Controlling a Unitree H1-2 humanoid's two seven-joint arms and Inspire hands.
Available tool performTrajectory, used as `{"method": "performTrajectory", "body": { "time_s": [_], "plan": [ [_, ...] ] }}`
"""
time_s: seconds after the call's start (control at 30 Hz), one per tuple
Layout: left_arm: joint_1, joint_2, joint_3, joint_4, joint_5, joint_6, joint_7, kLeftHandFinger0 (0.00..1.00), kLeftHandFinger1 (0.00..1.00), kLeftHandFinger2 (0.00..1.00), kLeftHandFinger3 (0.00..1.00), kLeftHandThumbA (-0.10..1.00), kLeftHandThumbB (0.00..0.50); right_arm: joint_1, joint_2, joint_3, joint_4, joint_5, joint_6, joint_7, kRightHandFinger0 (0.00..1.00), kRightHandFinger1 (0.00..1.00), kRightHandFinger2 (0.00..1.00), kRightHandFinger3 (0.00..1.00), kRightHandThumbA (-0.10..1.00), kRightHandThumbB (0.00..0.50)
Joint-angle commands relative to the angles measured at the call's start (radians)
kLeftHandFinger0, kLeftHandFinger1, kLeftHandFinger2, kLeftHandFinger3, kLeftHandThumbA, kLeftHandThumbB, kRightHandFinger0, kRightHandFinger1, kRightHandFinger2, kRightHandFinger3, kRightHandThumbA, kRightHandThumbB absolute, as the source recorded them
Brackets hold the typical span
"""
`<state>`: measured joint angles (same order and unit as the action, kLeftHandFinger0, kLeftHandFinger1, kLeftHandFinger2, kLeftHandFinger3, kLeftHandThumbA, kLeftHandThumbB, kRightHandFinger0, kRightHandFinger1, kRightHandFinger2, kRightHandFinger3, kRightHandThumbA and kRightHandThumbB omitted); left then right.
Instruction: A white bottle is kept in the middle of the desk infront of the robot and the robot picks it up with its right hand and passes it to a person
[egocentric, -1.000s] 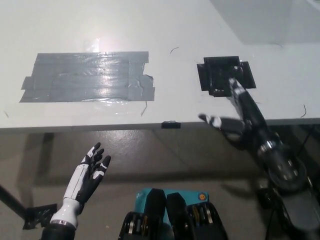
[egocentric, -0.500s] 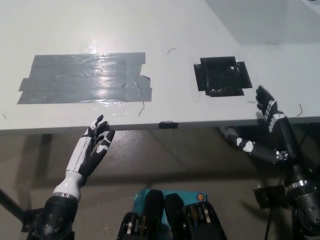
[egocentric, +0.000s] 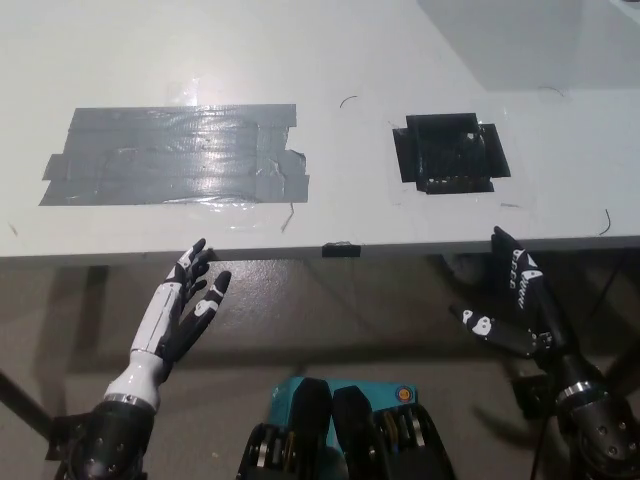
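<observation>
Hovering below the surface (egocentric: 330, 60) edge, the black right robot hand (egocentric: 515, 300) is spreading its fingers, holding nothing; the white left robot hand (egocentric: 185, 305) is likewise spreading. No bottle is showing.

White left hand (egocentric: 185, 305) is raised at lower left, fingers spread, holding nothing. Black right hand (egocentric: 520, 300) is up at lower right, fingers splayed, empty too.
</observation>
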<state>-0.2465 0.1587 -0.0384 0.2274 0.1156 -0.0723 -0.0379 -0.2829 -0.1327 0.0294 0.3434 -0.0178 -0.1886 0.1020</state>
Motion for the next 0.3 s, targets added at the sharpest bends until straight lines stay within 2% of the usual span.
{"method": "performTrajectory", "body": {
  "time_s": [0.0, 0.13, 0.27],
  "plan": [
    [0.011, 0.016, 0.0, -0.038, 0.009, -0.022, -0.003, 1.0, 1.0, 1.0, 1.0, 0.72, 0.0, -0.01, -0.011, 0.005, -0.02, -0.002, -0.043, 0.013, 1.0, 1.0, 1.0, 1.0, 0.81, 0.332],
    [0.021, 0.015, -0.002, -0.041, 0.011, -0.014, -0.004, 1.0, 1.0, 1.0, 1.0, 0.72, 0.0, 0.0, -0.012, 0.006, -0.017, 0.001, -0.05, 0.017, 1.0, 1.0, 1.0, 1.0, 0.81, 0.336],
    [0.031, 0.016, -0.007, -0.041, 0.021, -0.014, -0.001, 1.0, 1.0, 1.0, 1.0, 0.68, 0.0, 0.012, -0.012, 0.009, -0.021, 0.0, -0.047, 0.021, 1.0, 1.0, 1.0, 1.0, 0.81, 0.334]
  ]
}}
